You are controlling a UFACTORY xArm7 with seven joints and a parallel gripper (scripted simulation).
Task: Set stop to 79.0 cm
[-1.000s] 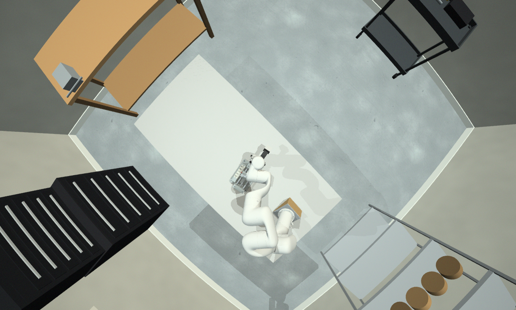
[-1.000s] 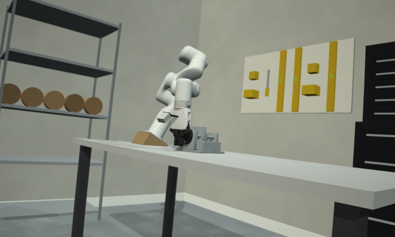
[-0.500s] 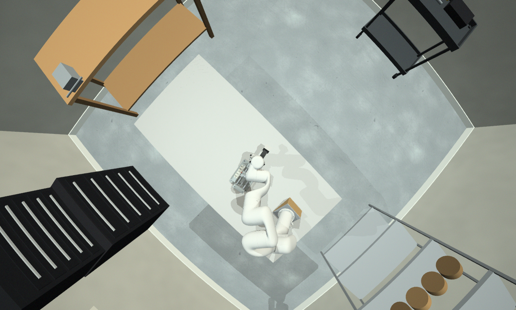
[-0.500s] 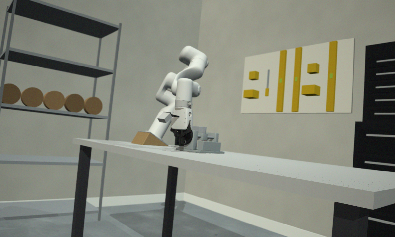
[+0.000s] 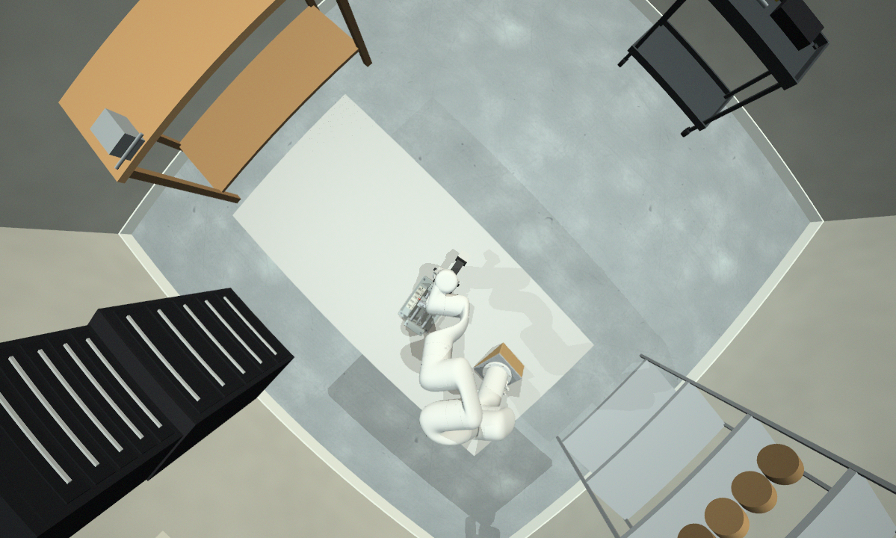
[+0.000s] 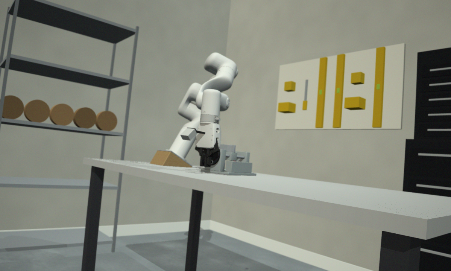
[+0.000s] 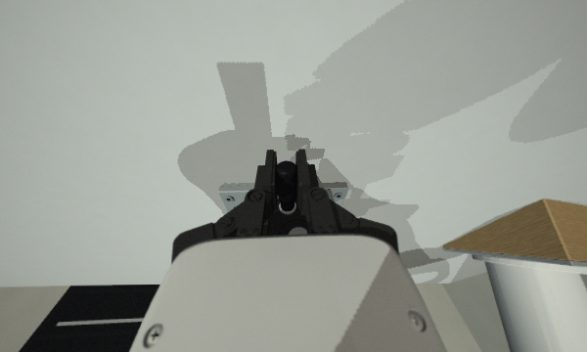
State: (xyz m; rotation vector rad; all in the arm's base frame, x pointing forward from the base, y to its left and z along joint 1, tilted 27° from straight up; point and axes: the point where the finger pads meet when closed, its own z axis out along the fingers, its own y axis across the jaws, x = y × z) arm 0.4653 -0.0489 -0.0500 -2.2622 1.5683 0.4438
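The grey stop mechanism [image 5: 414, 308] [image 6: 238, 166] sits on the white table. The corner of its base plate [image 7: 227, 191] shows behind my fingers in the wrist view. The black handwheel [image 6: 215, 157] is at its near end in the exterior view, partly hidden by my gripper. My gripper [image 6: 205, 164] [image 7: 286, 162] points down and is shut on the handwheel's black handle [image 7: 287, 182], which stands between the two fingers. In the top view the arm hides the fingers and the wheel. The stop's position and the scale reading are too small to read.
The white table [image 5: 330, 180] [image 6: 321, 193] carries the arm's wooden wedge base [image 5: 512, 359] [image 6: 167, 158] [image 7: 514, 232], near the mechanism. A wooden bench [image 5: 170, 60], a black cart [image 5: 681, 70], a shelf rack [image 6: 65, 72] and black drawers [image 5: 190, 347] stand around the table.
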